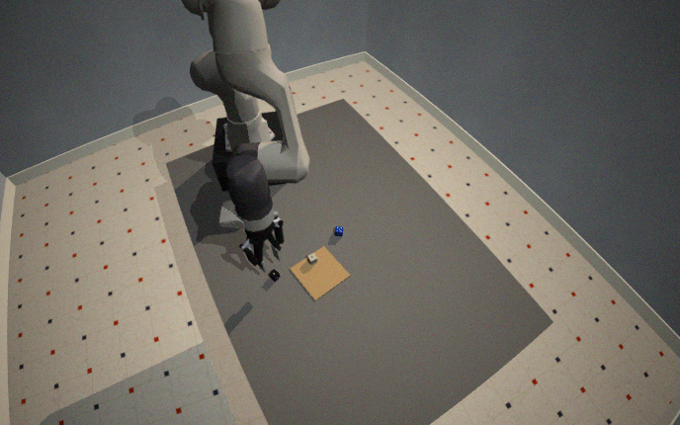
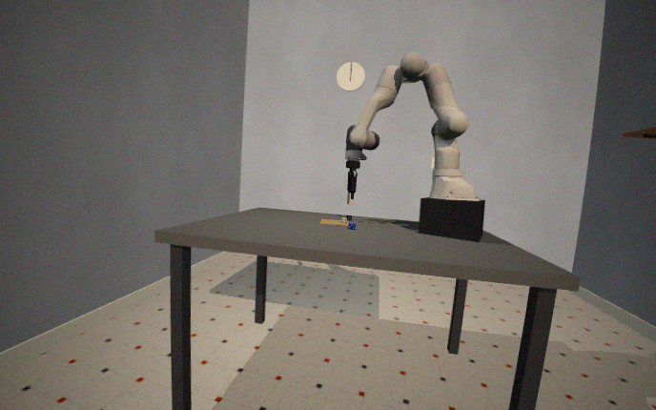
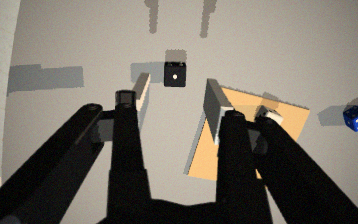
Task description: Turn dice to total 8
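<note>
Grey walls are enclosing the table (image 1: 400, 320) (image 2: 367, 246), where the claw (image 1: 270, 258) (image 2: 351, 200) (image 3: 177, 90) is hovering, fingers part-spread around nothing, nearer the black base's (image 1: 219, 172) (image 2: 452, 217) edge than the opposite one. Below, the black die (image 1: 274, 275) (image 2: 348, 217) (image 3: 175, 76) is lying off the mat (image 1: 320, 280) (image 2: 331, 222) (image 3: 287, 107); the white die (image 1: 312, 258) (image 2: 343, 219) (image 3: 270, 116) is resting on it, the blue die (image 1: 338, 230) (image 2: 352, 225) (image 3: 353, 118) beside it.
</note>
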{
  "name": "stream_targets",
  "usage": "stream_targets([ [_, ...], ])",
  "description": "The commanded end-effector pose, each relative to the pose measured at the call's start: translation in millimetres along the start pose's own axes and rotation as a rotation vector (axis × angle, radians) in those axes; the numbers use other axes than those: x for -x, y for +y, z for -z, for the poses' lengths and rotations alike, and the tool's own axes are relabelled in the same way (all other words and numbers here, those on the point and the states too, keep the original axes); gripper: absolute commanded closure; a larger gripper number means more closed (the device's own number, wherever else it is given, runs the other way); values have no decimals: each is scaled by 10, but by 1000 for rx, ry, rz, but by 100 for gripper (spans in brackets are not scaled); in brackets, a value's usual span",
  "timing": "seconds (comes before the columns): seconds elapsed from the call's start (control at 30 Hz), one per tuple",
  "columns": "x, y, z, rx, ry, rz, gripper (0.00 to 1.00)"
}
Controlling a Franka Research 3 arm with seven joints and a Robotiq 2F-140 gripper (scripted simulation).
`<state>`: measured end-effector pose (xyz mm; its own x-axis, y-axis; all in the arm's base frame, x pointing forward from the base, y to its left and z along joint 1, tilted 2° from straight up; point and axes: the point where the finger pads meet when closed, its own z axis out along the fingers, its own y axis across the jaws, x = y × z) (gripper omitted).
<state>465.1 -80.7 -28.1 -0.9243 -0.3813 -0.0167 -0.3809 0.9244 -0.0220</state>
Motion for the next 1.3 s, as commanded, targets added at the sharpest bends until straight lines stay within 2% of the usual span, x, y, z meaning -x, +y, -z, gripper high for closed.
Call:
stream_targets([
  [0.0, 27, -10, 14, 1, -10, 58, 75],
  [1.27, 27, -10, -39, 1, -10, 58, 75],
])
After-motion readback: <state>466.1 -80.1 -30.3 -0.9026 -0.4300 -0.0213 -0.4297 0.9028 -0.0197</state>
